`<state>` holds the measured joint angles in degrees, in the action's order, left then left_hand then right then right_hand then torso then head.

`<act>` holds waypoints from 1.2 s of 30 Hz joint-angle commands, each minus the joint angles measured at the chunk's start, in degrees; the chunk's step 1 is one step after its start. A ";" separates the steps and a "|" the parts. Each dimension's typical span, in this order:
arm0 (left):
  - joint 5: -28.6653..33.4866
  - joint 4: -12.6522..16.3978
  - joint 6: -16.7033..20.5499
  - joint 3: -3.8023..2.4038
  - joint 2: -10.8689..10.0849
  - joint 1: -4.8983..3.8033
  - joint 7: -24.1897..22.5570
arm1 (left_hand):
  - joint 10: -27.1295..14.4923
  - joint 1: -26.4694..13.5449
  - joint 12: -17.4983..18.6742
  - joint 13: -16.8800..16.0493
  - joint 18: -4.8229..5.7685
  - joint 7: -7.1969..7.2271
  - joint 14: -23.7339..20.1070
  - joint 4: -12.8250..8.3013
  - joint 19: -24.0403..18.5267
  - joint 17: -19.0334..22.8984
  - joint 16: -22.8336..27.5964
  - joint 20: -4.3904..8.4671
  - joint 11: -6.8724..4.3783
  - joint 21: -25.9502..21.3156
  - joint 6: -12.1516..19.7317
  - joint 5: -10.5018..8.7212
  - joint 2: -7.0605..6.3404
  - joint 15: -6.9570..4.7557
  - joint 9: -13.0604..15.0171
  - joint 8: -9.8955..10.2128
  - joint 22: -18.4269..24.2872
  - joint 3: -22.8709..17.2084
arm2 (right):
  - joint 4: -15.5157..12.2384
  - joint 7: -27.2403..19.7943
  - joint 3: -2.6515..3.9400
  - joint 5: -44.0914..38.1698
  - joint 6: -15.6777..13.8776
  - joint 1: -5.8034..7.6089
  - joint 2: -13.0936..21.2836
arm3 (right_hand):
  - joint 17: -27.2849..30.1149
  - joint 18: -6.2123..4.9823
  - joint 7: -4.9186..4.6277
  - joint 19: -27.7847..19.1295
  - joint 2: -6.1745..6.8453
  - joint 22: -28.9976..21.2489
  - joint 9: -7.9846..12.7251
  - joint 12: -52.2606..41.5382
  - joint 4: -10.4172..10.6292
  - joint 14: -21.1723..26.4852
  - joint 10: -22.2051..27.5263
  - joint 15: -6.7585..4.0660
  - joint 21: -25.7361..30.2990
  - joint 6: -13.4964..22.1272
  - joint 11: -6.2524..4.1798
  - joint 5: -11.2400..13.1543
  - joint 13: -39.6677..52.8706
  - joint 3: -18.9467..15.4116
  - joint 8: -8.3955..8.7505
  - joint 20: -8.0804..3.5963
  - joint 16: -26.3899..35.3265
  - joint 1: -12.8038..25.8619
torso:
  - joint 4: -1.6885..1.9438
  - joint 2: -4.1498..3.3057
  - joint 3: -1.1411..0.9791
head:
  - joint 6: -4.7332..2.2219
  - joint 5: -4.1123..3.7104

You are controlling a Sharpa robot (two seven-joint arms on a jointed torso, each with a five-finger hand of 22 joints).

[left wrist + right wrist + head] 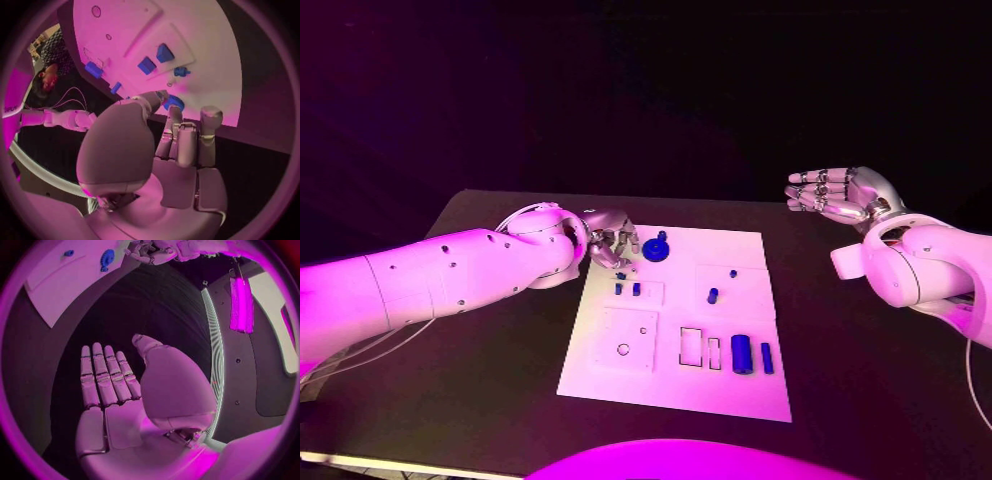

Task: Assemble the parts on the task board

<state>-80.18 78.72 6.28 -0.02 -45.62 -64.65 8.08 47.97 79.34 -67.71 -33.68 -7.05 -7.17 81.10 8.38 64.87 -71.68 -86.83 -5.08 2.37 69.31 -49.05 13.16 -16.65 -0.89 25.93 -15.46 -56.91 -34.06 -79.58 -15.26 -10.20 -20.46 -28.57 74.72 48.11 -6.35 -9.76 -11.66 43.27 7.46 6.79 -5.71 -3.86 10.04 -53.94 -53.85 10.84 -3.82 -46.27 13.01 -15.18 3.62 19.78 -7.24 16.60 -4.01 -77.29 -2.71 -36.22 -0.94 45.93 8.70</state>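
Left hand [607, 243] reaching beside blue gear [656, 249] on task board [733, 385], right hand [841, 195] empty (fingers apart)

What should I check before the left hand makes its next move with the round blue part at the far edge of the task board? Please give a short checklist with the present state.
1. Left hand is at the round blue part: not yet, its fingers are still short of it at the far end of the task board.
2. Firm hold on that part: no; the part sits on the board, not between the fingertips.
3. Right hand is out of the way: ok, raised off the board, holding nothing.
4. Two long blue parts lie undisturbed near the front right: ok.
5. Small blue parts beside the left hand are clear of its fingers: ok, they are apart.
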 commanded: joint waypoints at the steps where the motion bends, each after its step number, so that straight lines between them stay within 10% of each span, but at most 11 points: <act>1: 1.96 0.13 0.21 -0.12 -0.49 -0.02 -1.50 | -1.23 0.12 1.52 1.25 -1.39 -0.45 -2.03 0.27 -2.16 3.24 1.16 -0.38 0.55 -2.29 -0.94 0.09 0.19 0.48 0.50 -1.93 2.88 0.12 | -0.02 -0.73 0.02 -0.28 0.49 -0.02 0.03 | 0.07 0.18 -4.68 -0.26 -0.34 -0.06 0.06 0.16 -0.13 -0.37 -0.16 0.08 -0.19 -0.37 -0.02 0.15 -0.01 -0.15 0.34 -0.02 0.23 0.36 | 0.04 -0.01 0.04 | 0.02 -0.03; 16: 2.23 -1.79 -3.46 -0.08 -0.37 0.02 -1.77 | -0.54 1.30 9.79 7.04 -2.24 -0.37 -6.35 0.30 -5.25 9.64 4.27 -0.77 0.83 -6.32 -1.46 -0.31 -0.03 0.80 0.73 -6.04 7.35 -0.46 | 0.09 -0.72 0.02 -0.28 0.59 -0.07 -0.07 | 0.07 0.18 -4.68 -0.26 -0.34 -0.06 0.06 0.16 -0.13 -0.37 -0.16 0.08 -0.19 -0.37 -0.02 0.15 -0.01 -0.15 0.34 -0.02 0.23 0.36 | 0.03 -0.01 0.02 | 0.27 0.30; 36: 0.66 -3.75 -6.35 0.54 0.88 0.19 -1.83 | 1.59 2.26 5.93 5.15 -2.13 0.16 -5.58 -0.43 -4.80 7.59 3.91 -0.51 0.18 -6.67 -1.68 -0.83 0.24 0.35 -0.42 -7.02 7.15 4.22 | 0.13 -0.73 0.02 -0.28 0.60 -0.13 -0.13 | 0.07 0.18 -4.68 -0.26 -0.34 -0.06 0.06 0.16 -0.13 -0.37 -0.16 0.08 -0.19 -0.37 -0.02 0.15 -0.01 -0.15 0.34 -0.02 0.23 0.36 | -0.08 -0.03 -0.04 | 0.50 0.38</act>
<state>-78.81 74.98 1.66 0.52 -44.91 -64.47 6.87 49.38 81.09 -61.62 -28.45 -8.82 -7.27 75.24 7.92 59.86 -63.99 -82.66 -5.83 2.66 62.92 -50.62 12.59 -16.35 -0.31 25.55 -22.25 -49.74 -30.10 -79.43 -15.27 -10.20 -20.46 -28.56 74.63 48.03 -6.36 -9.76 -11.66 43.27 7.46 6.80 -5.72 -3.86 10.04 -53.94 -53.85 10.84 -3.82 -46.27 13.01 -15.18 3.62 19.78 -7.24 16.60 -4.01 -77.29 -2.76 -36.24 -0.98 46.38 9.07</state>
